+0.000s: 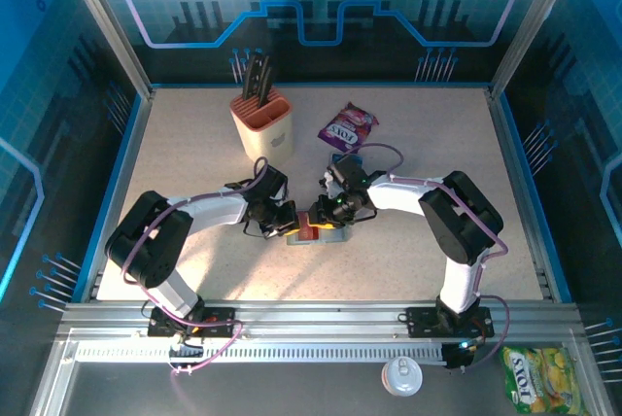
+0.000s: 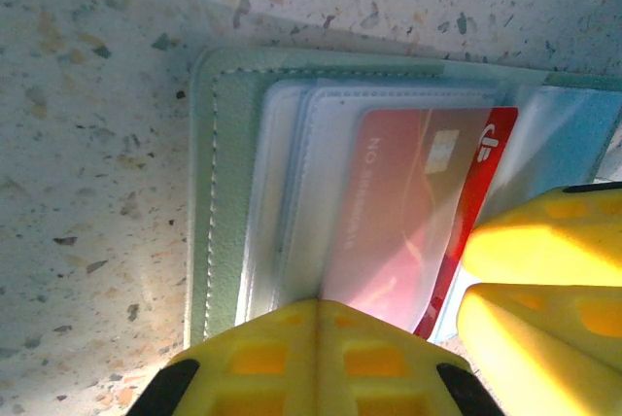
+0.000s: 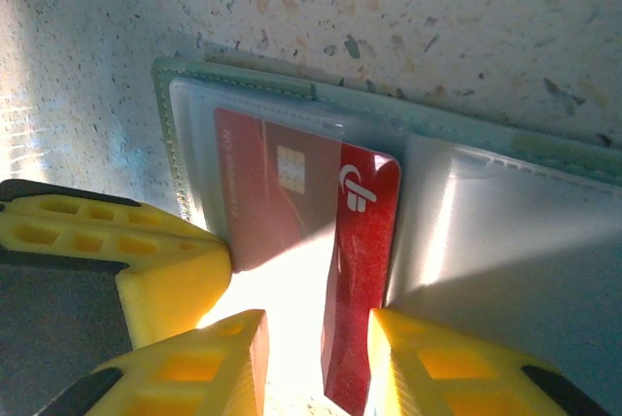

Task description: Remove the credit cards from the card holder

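**A:** At the centre of the overhead view, did the card holder [image 2: 219, 241] lie open on the table [image 1: 194, 144]?

**B:** Yes. The left gripper [image 2: 311, 353], fingers pressed together, rested at its left edge. The right gripper [image 3: 316, 363] stood spread astride the red card [image 3: 292, 192]'s bare end. It wasn't pinching the card.

**A:** How would it handle?

**B:** Thin, stiff, slick plastic, I judged. It was best taken by that exposed end and slid clear of the soft sleeve [image 2: 292, 173].

- You have a beige and orange knife block [image 1: 264, 122] standing upright at the far side of the speckled table [image 1: 194, 163].
- A purple snack packet [image 1: 347, 126] lies to its right.
- Off the table's near edge you see a can [image 1: 401, 375] and a yellow-green packet [image 1: 533, 375].
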Available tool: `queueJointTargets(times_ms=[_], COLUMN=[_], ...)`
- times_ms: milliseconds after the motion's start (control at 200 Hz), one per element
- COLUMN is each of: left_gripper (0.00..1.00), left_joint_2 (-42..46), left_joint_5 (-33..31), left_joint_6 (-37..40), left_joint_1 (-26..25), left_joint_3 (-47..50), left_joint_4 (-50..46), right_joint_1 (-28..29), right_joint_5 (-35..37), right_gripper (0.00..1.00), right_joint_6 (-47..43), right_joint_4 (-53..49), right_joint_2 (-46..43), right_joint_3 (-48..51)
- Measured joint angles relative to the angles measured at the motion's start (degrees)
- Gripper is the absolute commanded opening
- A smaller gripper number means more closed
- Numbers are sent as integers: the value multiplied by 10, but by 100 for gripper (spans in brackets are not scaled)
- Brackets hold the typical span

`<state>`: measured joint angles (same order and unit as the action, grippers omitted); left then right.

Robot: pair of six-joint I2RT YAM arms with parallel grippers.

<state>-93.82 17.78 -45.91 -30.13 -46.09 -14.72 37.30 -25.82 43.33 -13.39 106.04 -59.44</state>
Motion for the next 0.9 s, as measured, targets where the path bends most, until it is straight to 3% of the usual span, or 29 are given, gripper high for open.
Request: queueJointTargets(times_ms=[900], left_gripper=[0], left_joint_2=[-2], left_joint_5=[0], left_joint_6=[0], left_joint_1=[0], left_joint_3=[-2], left_joint_4=[0], right_joint_1=[0], right_joint_5=[3], right_gripper=[34], right_joint_6=[1], right_joint_4=[4], right_joint_2=[0], right_joint_3=[3])
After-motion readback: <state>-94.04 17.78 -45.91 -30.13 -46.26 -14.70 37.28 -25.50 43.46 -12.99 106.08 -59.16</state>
